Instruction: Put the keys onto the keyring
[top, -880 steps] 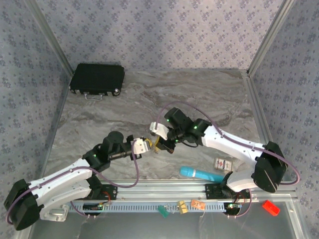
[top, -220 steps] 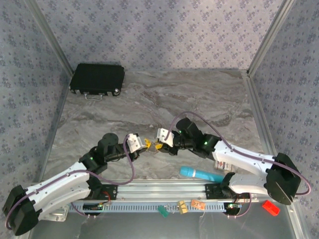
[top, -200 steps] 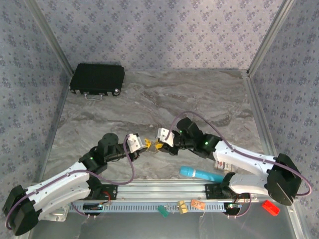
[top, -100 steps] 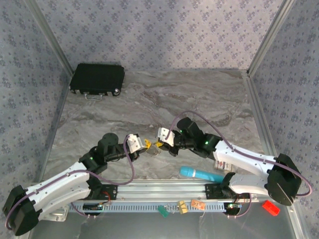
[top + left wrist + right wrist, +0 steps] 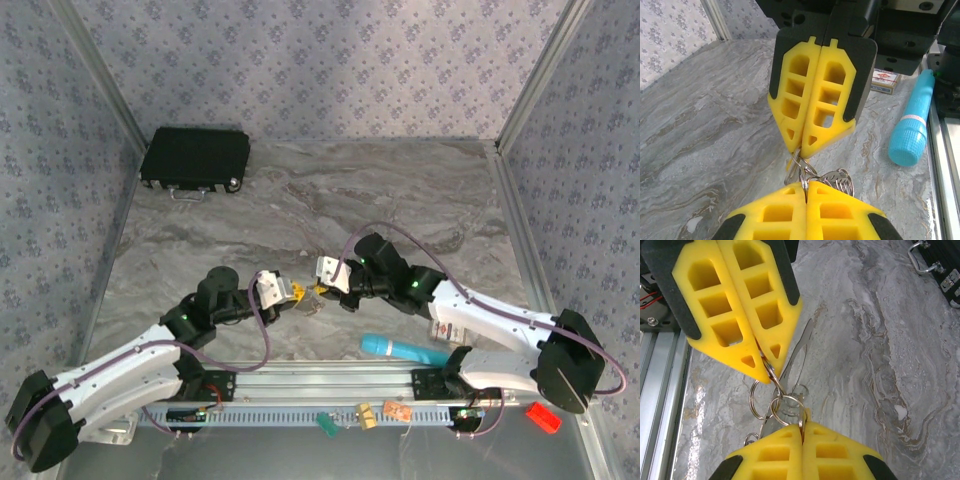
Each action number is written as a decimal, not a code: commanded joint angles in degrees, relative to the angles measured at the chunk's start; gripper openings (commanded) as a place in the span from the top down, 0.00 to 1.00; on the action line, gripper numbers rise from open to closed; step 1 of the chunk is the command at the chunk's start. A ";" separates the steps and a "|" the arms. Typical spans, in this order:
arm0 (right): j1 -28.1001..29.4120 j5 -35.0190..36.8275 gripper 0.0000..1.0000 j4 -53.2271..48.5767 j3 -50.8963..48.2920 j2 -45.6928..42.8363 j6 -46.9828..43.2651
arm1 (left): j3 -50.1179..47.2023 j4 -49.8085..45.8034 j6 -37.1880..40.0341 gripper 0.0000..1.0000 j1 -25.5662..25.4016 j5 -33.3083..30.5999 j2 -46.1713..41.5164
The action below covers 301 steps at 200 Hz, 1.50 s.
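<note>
The keyring (image 5: 308, 301) is a cluster of linked silvery split rings hanging well above the marble between my two grippers. My left gripper (image 5: 293, 293) is shut on one ring (image 5: 804, 176), with a leaf-shaped metal piece (image 5: 840, 180) beside it. Facing it tip to tip, my right gripper (image 5: 322, 291) is shut on another ring (image 5: 785, 407). A thin metal blade (image 5: 799, 354) hangs among the rings. A small yellow sliver (image 5: 807, 413) at the right tips could be one of the keys; I cannot tell.
A turquoise cylinder (image 5: 403, 349) lies near the front right, with a small card box (image 5: 449, 328) beside it. A black case (image 5: 195, 158) sits at the back left. Green (image 5: 326, 424), orange (image 5: 397, 410) and red (image 5: 543, 416) pieces lie beyond the front rail.
Both arms have shifted a little since the earliest frame. Over the last second the right jaws have shut on a ring and the two tips have drawn slightly closer.
</note>
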 commanded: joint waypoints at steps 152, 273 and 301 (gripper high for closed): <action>0.90 3.70 1.00 1.17 1.21 5.25 0.76 | 0.82 9.85 -4.34 1.00 0.07 -2.11 0.85; -2.27 -0.41 0.67 7.33 -2.00 -2.47 2.32 | -0.15 10.39 -5.95 1.00 0.15 -0.32 0.94; -2.83 -2.80 0.68 7.00 -1.84 -3.25 0.22 | -0.23 9.57 -4.77 1.00 0.15 0.88 0.88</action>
